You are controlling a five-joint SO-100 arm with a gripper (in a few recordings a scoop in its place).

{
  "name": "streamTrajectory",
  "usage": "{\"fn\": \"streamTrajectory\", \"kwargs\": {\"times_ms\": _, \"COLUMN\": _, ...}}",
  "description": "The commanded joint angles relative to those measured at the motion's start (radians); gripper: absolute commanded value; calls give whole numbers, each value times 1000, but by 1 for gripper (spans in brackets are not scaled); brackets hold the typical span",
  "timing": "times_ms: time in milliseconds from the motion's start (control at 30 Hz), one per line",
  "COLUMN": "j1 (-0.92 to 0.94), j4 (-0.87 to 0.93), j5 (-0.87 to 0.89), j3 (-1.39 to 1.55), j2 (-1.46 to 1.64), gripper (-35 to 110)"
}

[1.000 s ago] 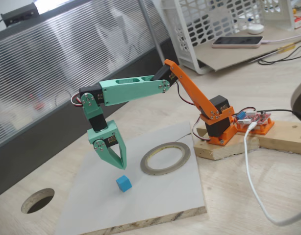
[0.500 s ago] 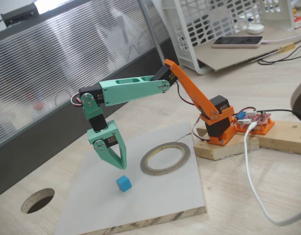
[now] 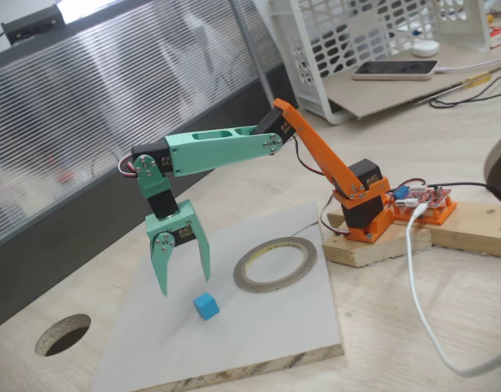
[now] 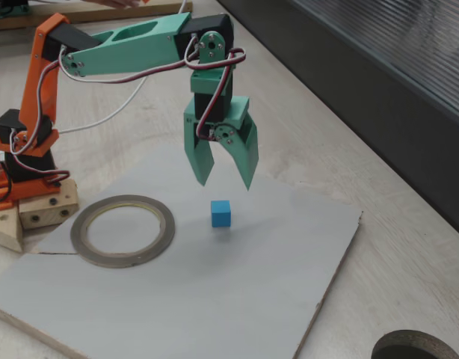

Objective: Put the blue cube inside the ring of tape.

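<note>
The blue cube point(image 3: 206, 306) point(image 4: 220, 213) sits on the grey board, a short way from the ring of tape point(image 3: 275, 263) point(image 4: 122, 229), which lies flat with nothing inside its opening. My green gripper point(image 3: 185, 284) point(image 4: 225, 182) hangs just above the cube with its fingers pointing down. It is open, and the two fingers hold nothing. The cube stands free below the fingertips, untouched.
The grey board point(image 3: 259, 335) point(image 4: 177, 299) rests on the wooden table. A round dark hole point(image 3: 63, 334) point(image 4: 413, 349) is cut in the table beyond the board's edge. The arm's orange base point(image 3: 365, 208) point(image 4: 24, 161) stands on wooden blocks by the ring. A white cable point(image 3: 418, 302) trails nearby.
The gripper's fingers have spread apart from shut to open. The arm, cube and ring have stayed where they were.
</note>
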Motion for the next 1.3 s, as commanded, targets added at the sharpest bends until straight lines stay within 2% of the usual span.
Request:
{"fn": "streamTrajectory", "kwargs": {"times_ms": 0, "j1": 18, "j4": 6, "j5": 0, "j3": -2, "j2": 29, "gripper": 51}}
{"fn": "streamTrajectory", "kwargs": {"times_ms": 1267, "j1": 17, "j4": 0, "j5": 9, "j3": -2, "j2": 14, "gripper": 51}}
